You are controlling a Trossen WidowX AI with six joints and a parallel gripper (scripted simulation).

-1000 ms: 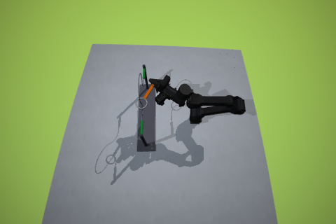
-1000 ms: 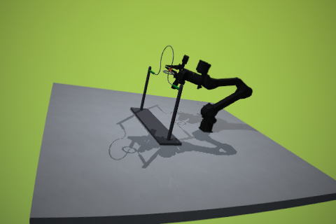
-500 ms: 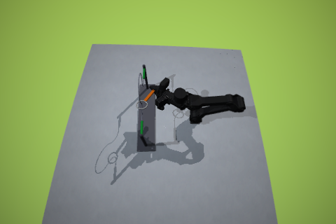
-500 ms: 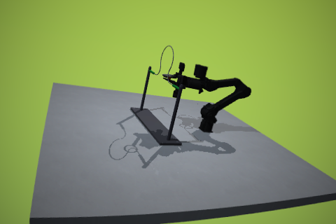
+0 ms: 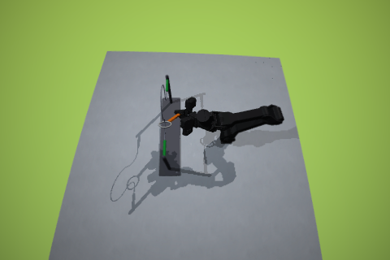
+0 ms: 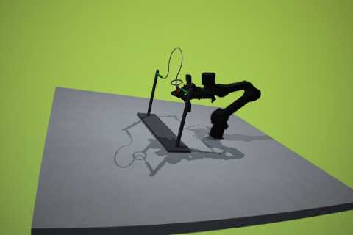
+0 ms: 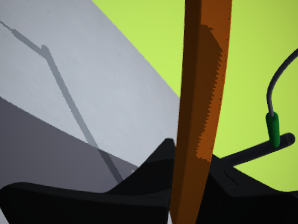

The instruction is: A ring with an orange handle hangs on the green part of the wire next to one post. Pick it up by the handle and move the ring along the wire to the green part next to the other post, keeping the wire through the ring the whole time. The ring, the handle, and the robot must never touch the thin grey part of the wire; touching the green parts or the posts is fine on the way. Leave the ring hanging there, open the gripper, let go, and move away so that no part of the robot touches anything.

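The thin ring (image 5: 165, 127) (image 6: 176, 85) is around the grey wire (image 6: 182, 62), between the tall loop and the near green part (image 5: 164, 148) (image 6: 184, 90). It looks nearly level; whether it touches the wire is too small to tell. Its orange handle (image 5: 174, 118) (image 6: 177, 89) (image 7: 205, 75) slopes down from the ring toward the arm. My gripper (image 5: 178, 114) (image 6: 176, 93) (image 7: 176, 146) is shut on the handle, away from the ring. The ring is out of the wrist view. The far green part (image 5: 166, 85) (image 6: 159, 76) is beyond the loop.
The near post (image 5: 166, 164) (image 6: 183, 125) stands close to the gripper and overlaps it in the exterior view. The far post (image 5: 169, 93) (image 6: 152, 95) stands at the other end of the dark base (image 5: 171, 142) (image 6: 162, 132). One post (image 7: 255, 153) with its green part (image 7: 272, 129) shows in the wrist view.
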